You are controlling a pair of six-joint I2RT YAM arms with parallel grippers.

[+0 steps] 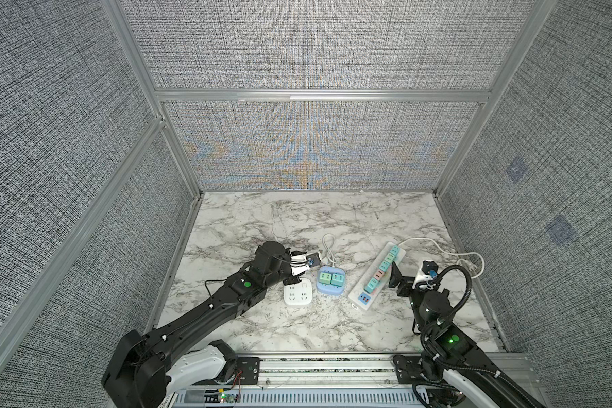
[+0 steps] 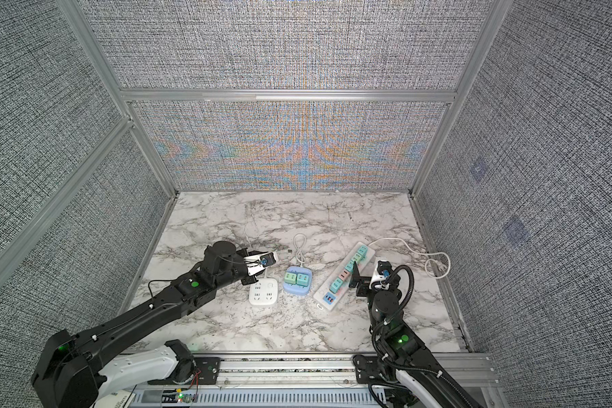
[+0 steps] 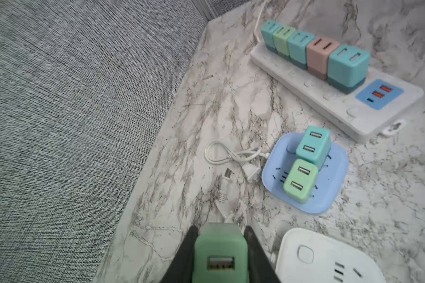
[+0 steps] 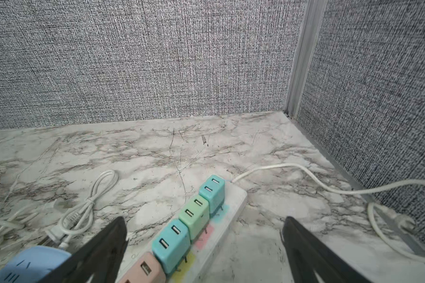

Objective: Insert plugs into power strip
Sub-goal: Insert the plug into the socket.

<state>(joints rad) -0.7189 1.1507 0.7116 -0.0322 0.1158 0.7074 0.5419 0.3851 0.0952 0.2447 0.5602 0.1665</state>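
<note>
A long white power strip (image 1: 356, 303) (image 2: 321, 306) (image 3: 304, 85) (image 4: 234, 203) lies at the right, with a row of teal, green and pink plugs (image 1: 382, 267) (image 3: 312, 52) (image 4: 194, 215) seated in it. My right gripper (image 1: 398, 282) (image 2: 357, 284) (image 4: 204, 220) hovers open over that row, holding nothing. My left gripper (image 1: 292, 281) (image 2: 250, 281) (image 3: 220, 229) is shut on a green plug (image 3: 219, 254), low above the table beside a white square socket block (image 1: 297, 294) (image 3: 317, 257). Two more plugs (image 1: 331, 278) (image 3: 312, 147) stand in a blue square socket block (image 1: 327, 290) (image 3: 334, 196).
A coiled white cable (image 1: 327, 247) (image 3: 231, 156) (image 4: 84, 208) lies behind the blue block. The strip's own cord (image 1: 438, 247) (image 4: 304, 171) runs towards the right wall. Fabric walls close in the marble table on three sides.
</note>
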